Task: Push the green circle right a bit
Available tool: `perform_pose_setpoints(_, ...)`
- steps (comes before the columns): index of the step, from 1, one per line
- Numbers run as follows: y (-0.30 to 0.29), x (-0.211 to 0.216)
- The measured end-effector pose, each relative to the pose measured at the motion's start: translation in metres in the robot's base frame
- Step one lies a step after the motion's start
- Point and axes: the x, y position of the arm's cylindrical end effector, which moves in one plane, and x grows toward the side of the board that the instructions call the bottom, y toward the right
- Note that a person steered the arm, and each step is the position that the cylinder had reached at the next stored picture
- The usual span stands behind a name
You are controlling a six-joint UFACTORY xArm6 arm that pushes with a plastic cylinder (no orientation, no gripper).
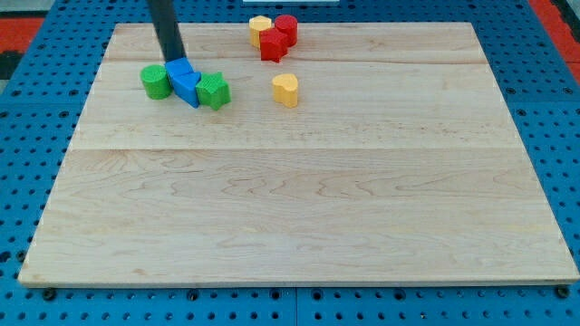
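Observation:
The green circle lies near the board's upper left. Right of it sit a blue cube and a blue triangle, then a green star. My dark rod comes down from the view's top, and my tip ends just above and between the green circle and the blue cube, at the cube's upper left edge. Whether it touches the cube cannot be told.
A yellow heart lies right of the green star. At the board's top stand a yellow block, a red circle and a red star close together. The wooden board rests on a blue perforated table.

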Motion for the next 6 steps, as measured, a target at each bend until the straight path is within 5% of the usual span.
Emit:
perform_pose_setpoints(2, 0.019, 0.037)
perform_pose_setpoints(3, 0.014, 0.016)
perform_pose_setpoints(4, -0.028, -0.006)
perform_pose_setpoints(6, -0.067, 0.04)
